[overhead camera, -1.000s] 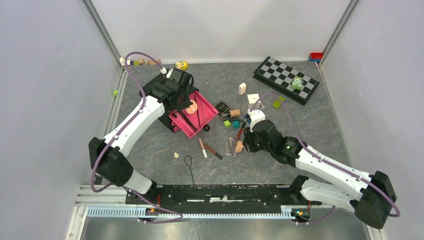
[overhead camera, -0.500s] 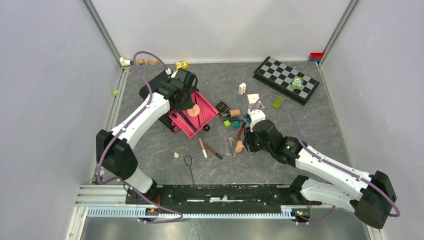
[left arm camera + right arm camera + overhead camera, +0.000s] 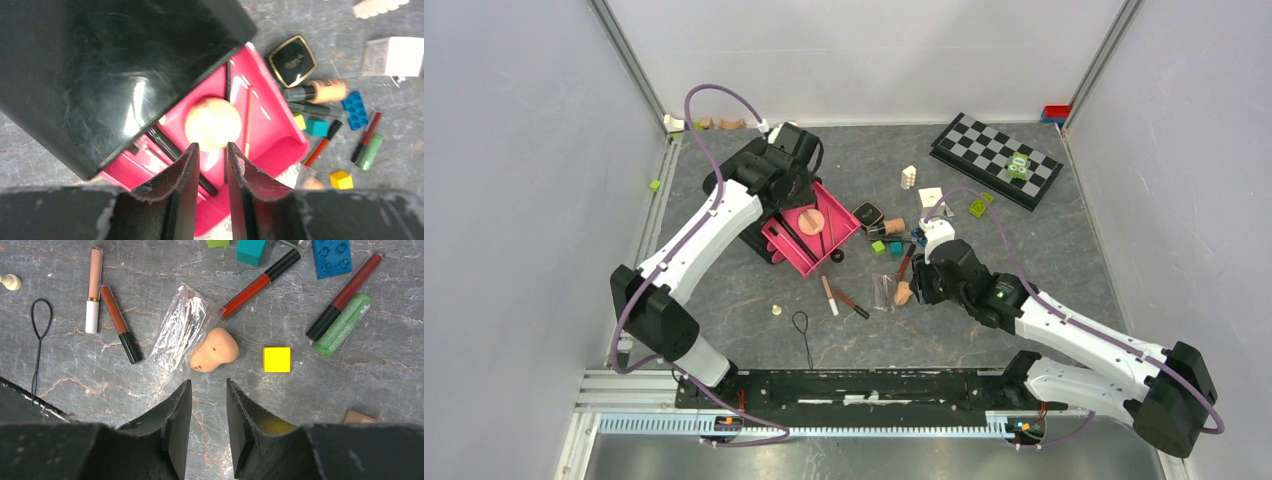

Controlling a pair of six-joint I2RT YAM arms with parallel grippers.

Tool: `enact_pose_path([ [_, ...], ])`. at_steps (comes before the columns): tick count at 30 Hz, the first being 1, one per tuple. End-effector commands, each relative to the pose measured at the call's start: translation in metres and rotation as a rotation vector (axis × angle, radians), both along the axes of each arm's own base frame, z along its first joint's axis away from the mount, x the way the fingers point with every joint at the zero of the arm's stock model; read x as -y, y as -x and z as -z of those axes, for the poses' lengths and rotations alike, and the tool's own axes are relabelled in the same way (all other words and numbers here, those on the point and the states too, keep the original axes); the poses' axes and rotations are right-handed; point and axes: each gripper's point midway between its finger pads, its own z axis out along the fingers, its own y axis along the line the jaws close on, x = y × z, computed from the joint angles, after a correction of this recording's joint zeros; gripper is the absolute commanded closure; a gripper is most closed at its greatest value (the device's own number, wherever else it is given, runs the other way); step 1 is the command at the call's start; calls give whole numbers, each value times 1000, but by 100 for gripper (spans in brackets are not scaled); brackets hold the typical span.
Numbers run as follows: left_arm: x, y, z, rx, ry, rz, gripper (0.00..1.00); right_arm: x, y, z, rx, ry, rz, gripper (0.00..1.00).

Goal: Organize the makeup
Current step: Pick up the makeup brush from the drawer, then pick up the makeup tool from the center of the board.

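Grey marbled tabletop [image 3: 310, 390]: your left gripper [image 3: 212, 150], jaws slightly parted and apparently empty, hangs over the round peach puff [image 3: 212, 122] in the pink plastic tray [image 3: 280, 142]; your right gripper [image 3: 207, 387], likewise parted, faces the peach sponge [image 3: 215, 350].

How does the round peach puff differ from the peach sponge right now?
The puff is a flat round disc; the sponge is a lumpy, rounded wedge. The puff lies inside the pink tray; the sponge lies on the bare table beside a clear wrapper. Both are peach, and neither is held.
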Motion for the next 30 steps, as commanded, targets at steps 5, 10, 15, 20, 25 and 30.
enact_pose_path([
  [5, 17, 79, -25, 76, -39, 88, 65, 0, -6, -14, 36, -14, 18, 62],
  [10, 3, 144, 4, 37, 72, 51, 64, 4, -7, -13, 45, 9, 23, 62],
  [15, -12, 187, 32, 3, 190, 36, 63, 2, -7, -8, 37, 10, 13, 62],
  [20, -11, 210, 68, -59, 222, 72, 63, -3, -5, -3, 21, -8, 2, 62],
  [25, 3, 227, 111, -119, 211, 111, 62, -2, -3, 2, 13, -2, 1, 62],
  [30, 21, 238, 139, -130, 208, 135, 54, 0, -3, 4, 9, 4, 5, 62],
])
